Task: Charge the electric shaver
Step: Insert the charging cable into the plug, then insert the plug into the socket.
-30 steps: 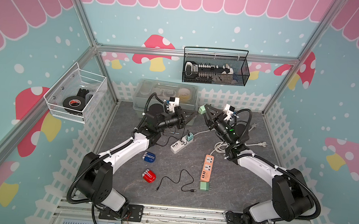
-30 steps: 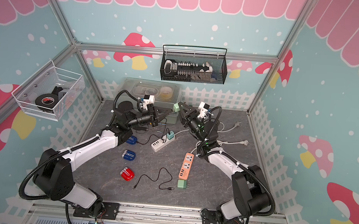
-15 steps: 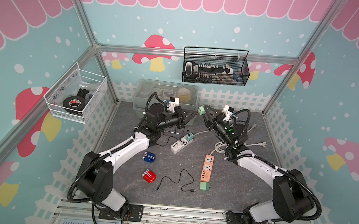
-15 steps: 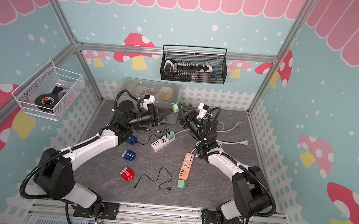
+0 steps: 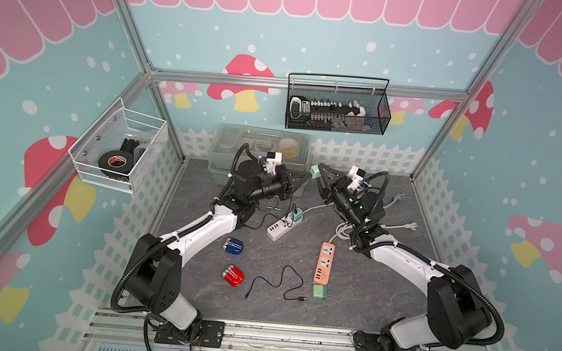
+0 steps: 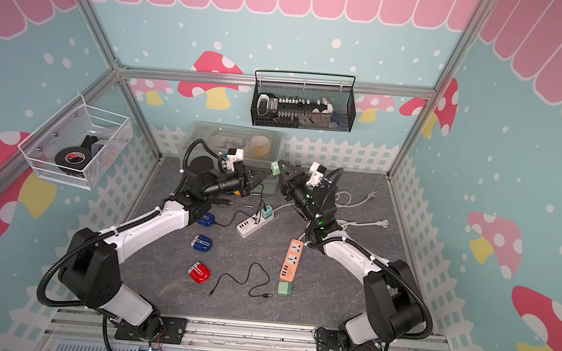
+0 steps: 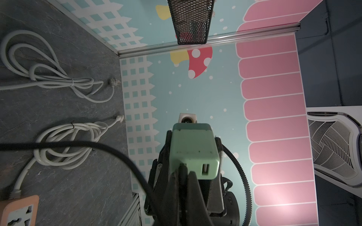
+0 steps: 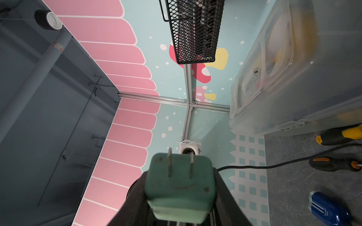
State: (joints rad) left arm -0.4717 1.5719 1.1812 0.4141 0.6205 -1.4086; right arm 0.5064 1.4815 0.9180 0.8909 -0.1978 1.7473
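Above the table point(image 5: 366, 295), left hand's point(image 5: 303, 181) plug point(image 7: 183, 169) meets right hand's point(image 5: 318, 174) adapter point(image 5: 314, 171).

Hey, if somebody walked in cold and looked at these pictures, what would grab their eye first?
Two arms meeting in mid-air near the back: the right gripper holds a mint-green charger, and the left gripper, shut on a black cable plug, holds it at the charger's USB port. Next, the red shaver and the orange power strip lying on the grey tabletop toward the front.
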